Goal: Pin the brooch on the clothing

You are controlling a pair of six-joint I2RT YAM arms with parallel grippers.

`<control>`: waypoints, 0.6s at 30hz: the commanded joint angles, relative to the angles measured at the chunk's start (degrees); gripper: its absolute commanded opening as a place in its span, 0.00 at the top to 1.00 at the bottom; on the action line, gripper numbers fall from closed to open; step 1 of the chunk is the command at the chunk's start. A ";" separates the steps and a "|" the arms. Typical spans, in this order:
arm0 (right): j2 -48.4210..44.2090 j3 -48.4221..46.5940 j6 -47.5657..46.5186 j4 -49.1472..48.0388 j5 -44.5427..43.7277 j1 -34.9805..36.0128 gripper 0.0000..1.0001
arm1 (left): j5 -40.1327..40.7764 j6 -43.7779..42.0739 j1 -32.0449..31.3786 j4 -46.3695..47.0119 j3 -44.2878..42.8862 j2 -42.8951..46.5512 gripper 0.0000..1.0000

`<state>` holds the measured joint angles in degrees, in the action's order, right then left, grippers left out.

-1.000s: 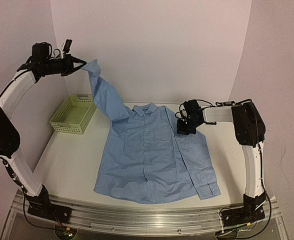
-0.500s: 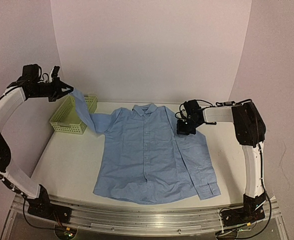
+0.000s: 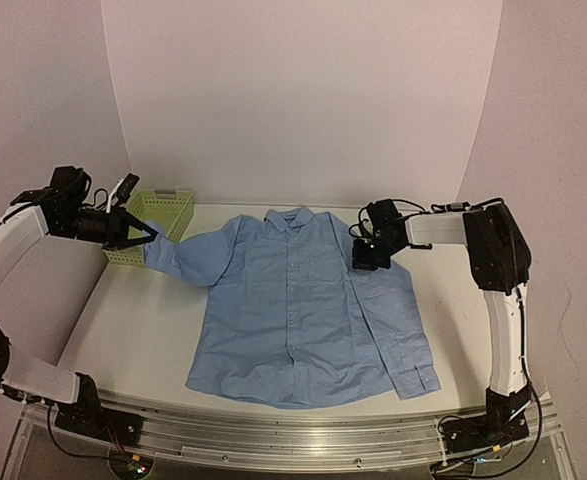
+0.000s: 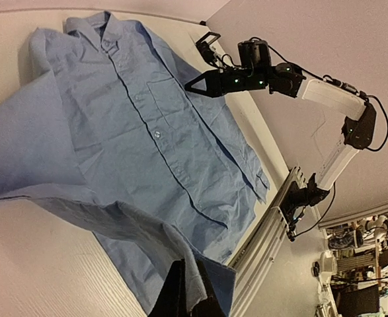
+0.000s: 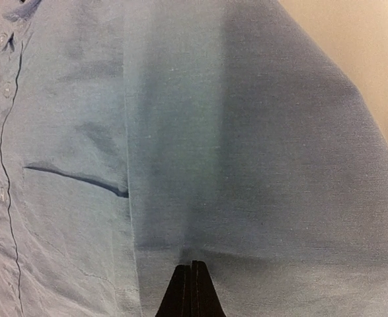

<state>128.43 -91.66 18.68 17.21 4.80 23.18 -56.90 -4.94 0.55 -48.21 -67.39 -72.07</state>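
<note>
Lowered from overhead, left gripper [image 3: 145, 235] clamps the shirt [image 3: 293, 300] sleeve beside the basket [image 3: 178, 200]; right gripper [image 3: 366, 262] is shut empty over the shirt. Overpulling could drag it askew.

Basket [image 3: 170, 208] partly hidden behind left pincer [image 3: 146, 232]; shirt [image 5: 246, 165] cut off by right wrist view's edges.

the bench [image 3: 133, 330] left of the shirt [image 3: 293, 310] lies open; the green basket [image 3: 168, 212] blocks its far left corner, just behind the left fingers [image 3: 136, 238].
</note>
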 commanded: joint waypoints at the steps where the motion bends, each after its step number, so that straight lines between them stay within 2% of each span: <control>1: -4.85 0.84 -0.74 0.01 0.96 0.11 1.00 | -1.69 1.33 1.89 -5.11 3.41 -0.52 1.00; 3: -4.99 1.06 -0.79 0.02 1.03 0.09 1.00 | 2.02 0.00 2.14 -7.67 5.66 -0.48 1.00; 7: -4.86 1.49 -1.07 0.19 0.30 0.10 1.00 | 9.41 3.94 2.78 -6.36 9.99 1.90 1.00; 10: -4.90 2.30 -1.23 0.61 -1.38 0.09 1.00 | 16.27 8.05 3.37 -7.41 11.72 0.50 1.00; 18: -5.24 2.59 -0.75 0.63 -0.91 0.11 1.00 | 21.05 13.02 4.90 -7.85 17.46 -2.67 1.00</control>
<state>126.21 -89.32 18.11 17.69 4.29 23.18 -40.00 4.46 4.98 -54.62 -52.71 -73.64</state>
